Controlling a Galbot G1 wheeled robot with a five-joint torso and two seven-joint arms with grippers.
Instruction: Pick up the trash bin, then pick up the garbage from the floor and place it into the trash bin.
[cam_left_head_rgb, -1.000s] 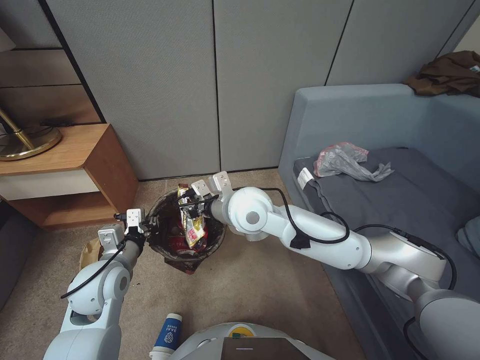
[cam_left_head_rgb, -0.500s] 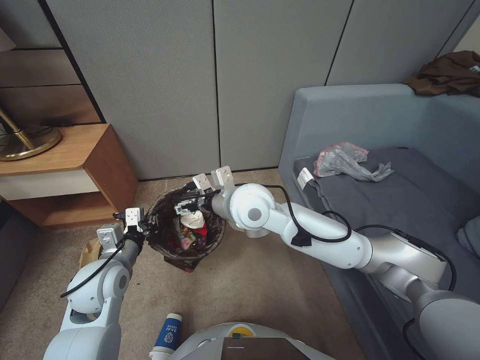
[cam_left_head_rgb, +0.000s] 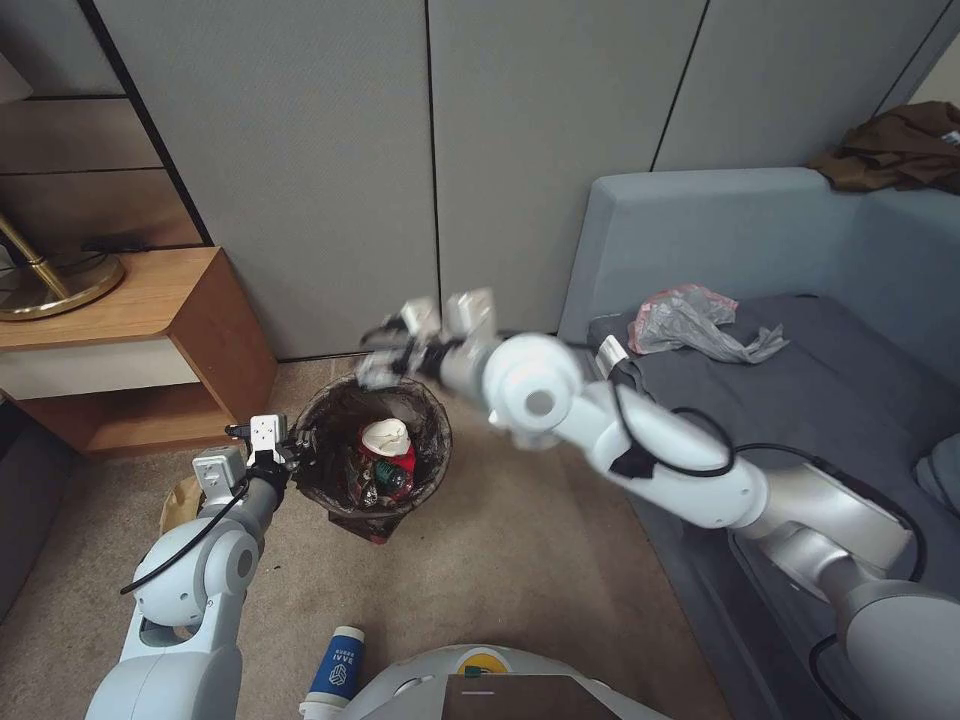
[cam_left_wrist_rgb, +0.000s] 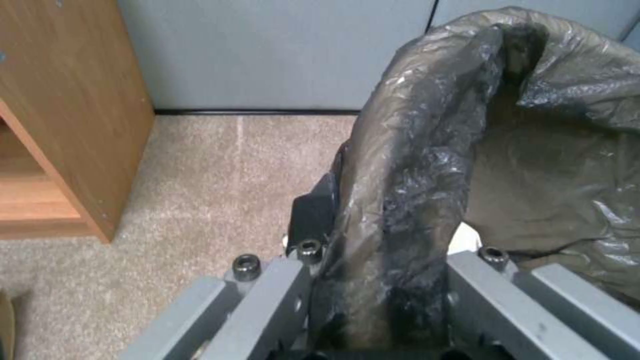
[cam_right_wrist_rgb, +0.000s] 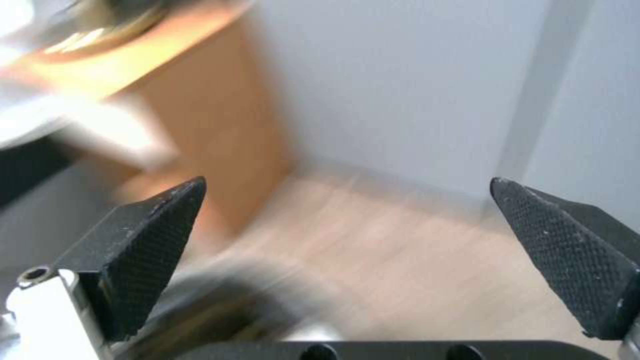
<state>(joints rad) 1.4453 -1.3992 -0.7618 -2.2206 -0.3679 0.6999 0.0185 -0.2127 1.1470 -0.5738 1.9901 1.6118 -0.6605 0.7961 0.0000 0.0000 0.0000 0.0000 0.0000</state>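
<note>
The trash bin (cam_left_head_rgb: 338, 492), lined with a dark bag, stands on the carpet floor (cam_left_head_rgb: 520, 560). It holds garbage, with a crushed red-white cup (cam_left_head_rgb: 386, 442) on top. My left gripper (cam_left_head_rgb: 292, 450) is shut on the bin's near-left rim. In the left wrist view the left gripper (cam_left_wrist_rgb: 383, 265) pinches the bag-covered rim (cam_left_wrist_rgb: 420, 150). My right gripper (cam_left_head_rgb: 378, 362) hovers above the bin's far rim, blurred by motion. In the right wrist view the right gripper (cam_right_wrist_rgb: 347, 230) is open, its fingers (cam_right_wrist_rgb: 143, 240) wide apart and nothing between them. A blue-white cup (cam_left_head_rgb: 337, 668) lies on the floor by my base.
A wooden side table (cam_left_head_rgb: 150, 330) stands left of the bin, with brown paper (cam_left_head_rgb: 178, 503) on the floor beside my left wrist. A grey sofa (cam_left_head_rgb: 800, 420) with a plastic bag (cam_left_head_rgb: 690, 320) fills the right. Grey wall panels (cam_left_head_rgb: 400, 150) stand behind the bin.
The right gripper let go of a yellow wrapper, which dropped into the bin. It then rose up and back from the bin. The left gripper and bin stayed put.
</note>
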